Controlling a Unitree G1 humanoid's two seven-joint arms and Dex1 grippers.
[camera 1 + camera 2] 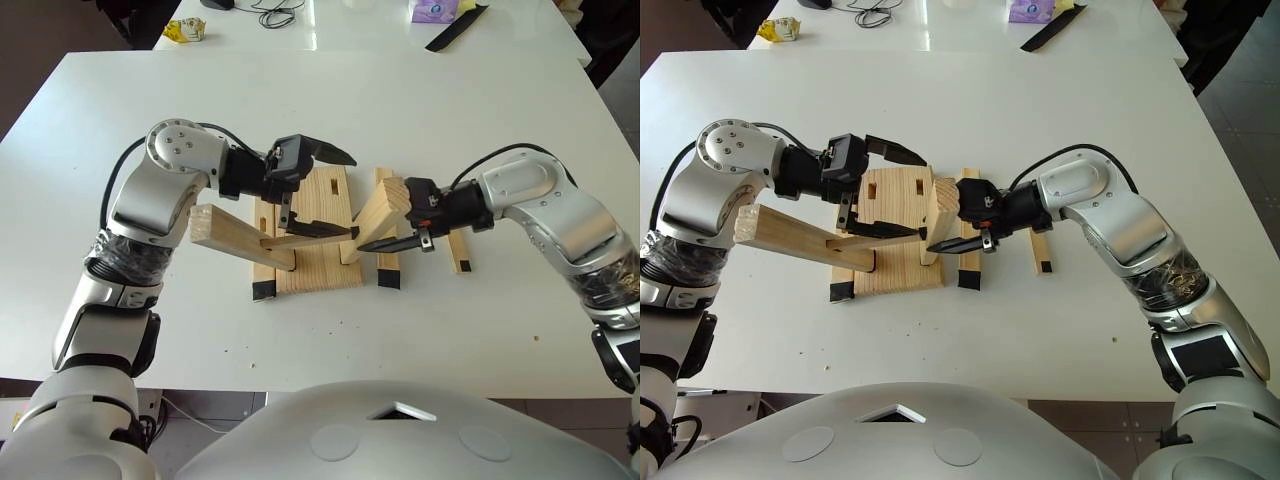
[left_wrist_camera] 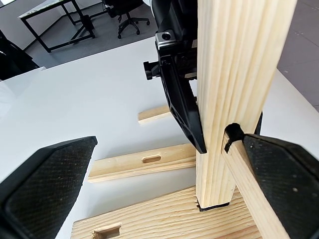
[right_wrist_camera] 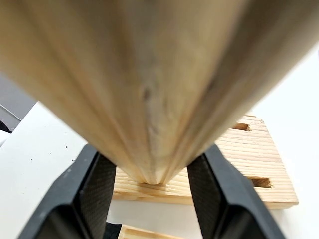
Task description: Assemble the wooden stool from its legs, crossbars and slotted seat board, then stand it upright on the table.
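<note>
Right gripper [image 3: 154,169] is pinching the upright leg [image 2: 234,74], a finger pressed to either side; the leg's foot sits in a slot at the edge of the seat board [image 1: 315,265], which lies flat on the white table [image 1: 150,100]; a thin crossbar [image 2: 238,164] runs into the notch in that leg's side. Over to the left gripper [image 1: 340,195]: fingers spread wide above the board, holding nothing, the lower finger [image 1: 320,228] along the crossbar, contact impossible to judge. At the board's left edge a second leg [image 1: 235,238] stands upright, its low end in the board. Just right of the board two loose pieces [image 1: 388,270] [image 1: 460,255] with black ends lie on the table. On the far table sit a purple box [image 1: 435,10] and a yellow packet [image 1: 185,30]; their print is too small to read.
</note>
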